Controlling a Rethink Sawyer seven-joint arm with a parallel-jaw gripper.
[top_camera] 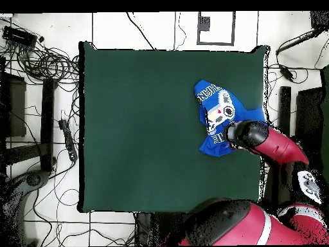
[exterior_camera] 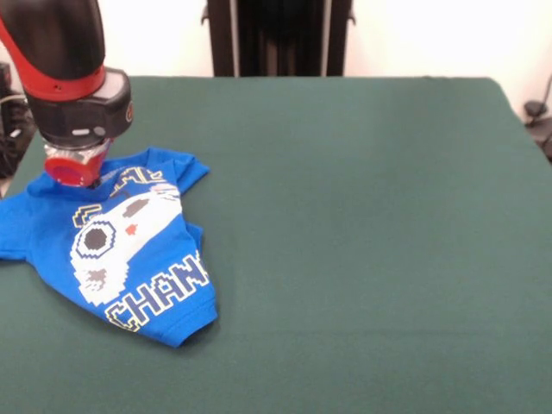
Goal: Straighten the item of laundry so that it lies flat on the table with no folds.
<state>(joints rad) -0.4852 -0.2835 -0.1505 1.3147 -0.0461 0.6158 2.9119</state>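
Blue T-shirt (exterior_camera: 129, 250) bunched near one edge of the green desk (exterior_camera: 362, 216), tool (exterior_camera: 76, 177) down on it.

Soft knit cloth, print side up (pixel controller in white-grey, yellow-outlined letters), hem curled and one sleeve folded over; long axis slanting diagonally across the front view, collar end under the arm. Matte fabric-clad desk, flat and rectangular. Tool pressed onto the shirt's upper part; fingers hidden, so cannot tell whether gripping or spread.

The red and black arm's wrist hides its gripper (exterior_camera: 86, 179), fingers unseen in either view. It also covers part of the small bright blue printed T-shirt (exterior_camera: 129, 250), whose left sleeve the front view's edge cuts off.
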